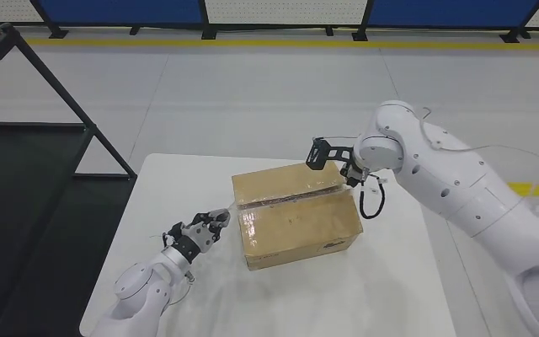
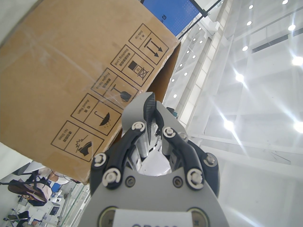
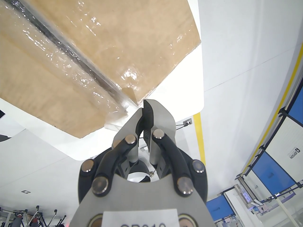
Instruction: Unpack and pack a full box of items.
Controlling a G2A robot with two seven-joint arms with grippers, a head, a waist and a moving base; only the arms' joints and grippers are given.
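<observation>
Top view: brown box [image 1: 295, 215] in the middle of the frame, flat on a white table [image 1: 177, 194]. Left gripper [image 1: 217, 221] at lower left, just beside the box's left side.

Left wrist view: box side with little drawings across the upper left. Left gripper at bottom middle, pinched together on nothing, tip near a box corner.

Right wrist view: box top in the upper left, closed with shiny tape [image 3: 71, 57] along the seam. Right gripper [image 3: 143, 106] at lower middle, clenched on the clear tape end, tip right by the seam's end.

Looks stiff, and likely heavy if full. Tape probably slippery. Best to grab the crinkled tape end, or a flap edge.
</observation>
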